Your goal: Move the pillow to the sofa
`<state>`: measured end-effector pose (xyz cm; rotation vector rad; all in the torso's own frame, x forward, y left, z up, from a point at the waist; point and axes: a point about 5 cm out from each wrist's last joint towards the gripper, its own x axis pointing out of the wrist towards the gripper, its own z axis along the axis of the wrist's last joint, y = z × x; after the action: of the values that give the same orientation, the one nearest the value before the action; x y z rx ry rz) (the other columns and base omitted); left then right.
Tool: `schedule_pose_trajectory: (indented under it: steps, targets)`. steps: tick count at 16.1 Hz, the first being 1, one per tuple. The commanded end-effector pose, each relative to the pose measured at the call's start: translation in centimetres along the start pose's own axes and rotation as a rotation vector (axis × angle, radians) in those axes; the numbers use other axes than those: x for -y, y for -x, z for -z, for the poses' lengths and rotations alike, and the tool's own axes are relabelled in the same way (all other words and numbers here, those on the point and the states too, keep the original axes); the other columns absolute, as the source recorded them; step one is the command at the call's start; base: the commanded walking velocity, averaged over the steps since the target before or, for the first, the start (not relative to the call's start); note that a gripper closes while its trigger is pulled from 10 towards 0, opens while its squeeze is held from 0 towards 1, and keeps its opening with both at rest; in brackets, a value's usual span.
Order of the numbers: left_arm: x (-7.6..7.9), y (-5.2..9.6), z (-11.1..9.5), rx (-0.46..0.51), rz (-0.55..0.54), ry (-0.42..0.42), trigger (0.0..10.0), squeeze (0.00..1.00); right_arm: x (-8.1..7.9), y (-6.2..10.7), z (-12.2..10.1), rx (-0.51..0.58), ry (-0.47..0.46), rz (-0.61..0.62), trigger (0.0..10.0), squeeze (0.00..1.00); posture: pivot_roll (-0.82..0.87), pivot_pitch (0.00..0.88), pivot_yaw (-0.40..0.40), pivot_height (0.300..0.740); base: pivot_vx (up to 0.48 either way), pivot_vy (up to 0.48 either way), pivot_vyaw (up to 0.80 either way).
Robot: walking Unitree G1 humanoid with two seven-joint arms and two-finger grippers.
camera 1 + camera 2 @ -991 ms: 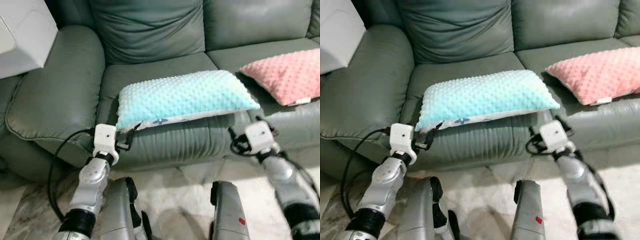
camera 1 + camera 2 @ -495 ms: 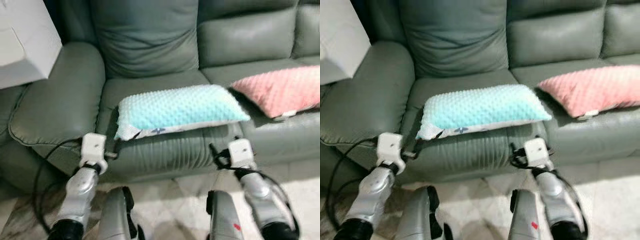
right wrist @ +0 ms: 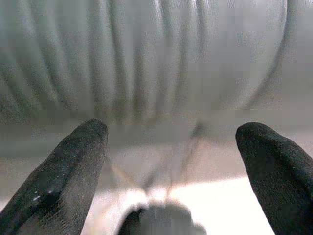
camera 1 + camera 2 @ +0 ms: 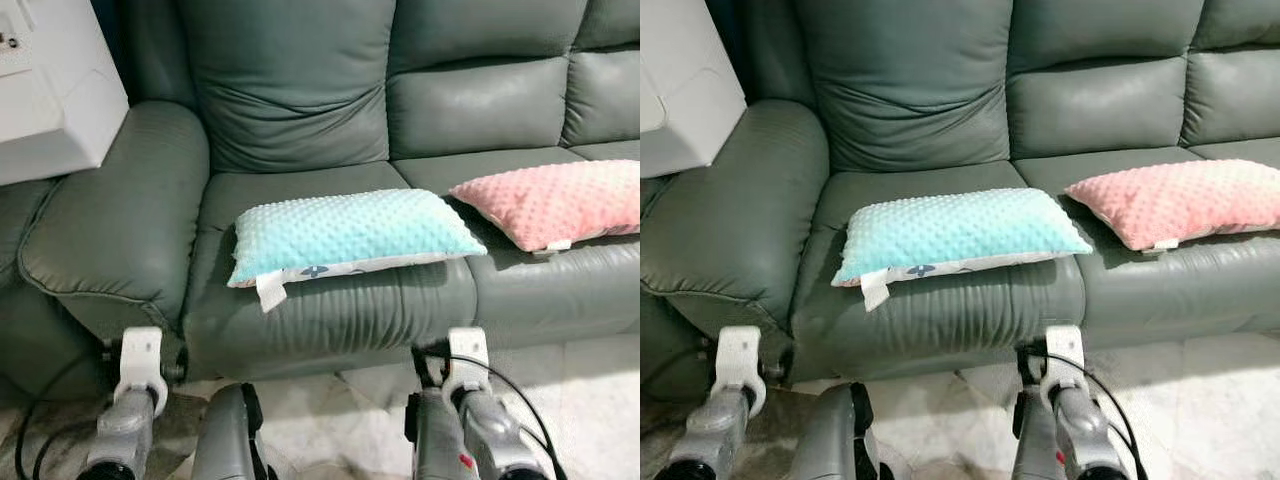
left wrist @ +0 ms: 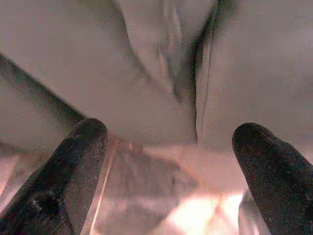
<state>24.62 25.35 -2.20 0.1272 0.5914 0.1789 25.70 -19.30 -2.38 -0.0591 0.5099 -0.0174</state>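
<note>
Nearest the camera, the robot's two silver arms are hanging low in front of the sofa, just above the pale marble floor. The left claw is standing wide open with nothing between its black fingers, facing the leather front of the seat. The right claw is likewise spread and empty, pointing at the ribbed front panel.

Beyond them, the turquoise dotted pillow is lying flat on the left seat cushion, close to the front edge, its white tag drooping over the lip. Neither claw is touching it. On the next seat along, a pink pillow is resting in much the same way. A white box-like unit is sitting past the armrest on the robot's left.

The task is looking finished. The main risk, by these views, is the pillow's place near the brink: a raised arm catching the tag or the overhanging corner could be dragging it onto the floor. A black cable looping by the right wrist might also snag
</note>
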Motion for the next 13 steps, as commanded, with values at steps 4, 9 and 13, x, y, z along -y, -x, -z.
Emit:
schedule_pose_trajectory:
  steps: [4, 9, 13]
  targets:
    - [-0.6, 0.9, 3.7, -0.208, 0.023, -0.008, 10.0, 0.0, 0.1, 0.5, 3.0, -0.184, -0.024, 0.051, 10.0, 0.0, -0.15, 0.0, 0.059, 0.548, 0.0, 0.0, 0.0]
    - [1.3, 0.8, 4.0, -0.237, 0.081, 0.022, 10.0, 0.0, -0.2, 0.6, 3.5, -0.227, 0.058, -0.004, 10.0, 0.0, -0.15, 0.0, 0.042, 0.567, 0.0, 0.0, 0.0]
    - [1.6, 1.2, 4.9, -0.273, 0.091, -0.006, 10.0, 0.0, 1.0, 1.4, 4.9, -0.284, 0.101, 0.006, 10.0, 0.0, -0.16, 0.0, 0.043, 0.612, 0.0, 0.0, 0.0]
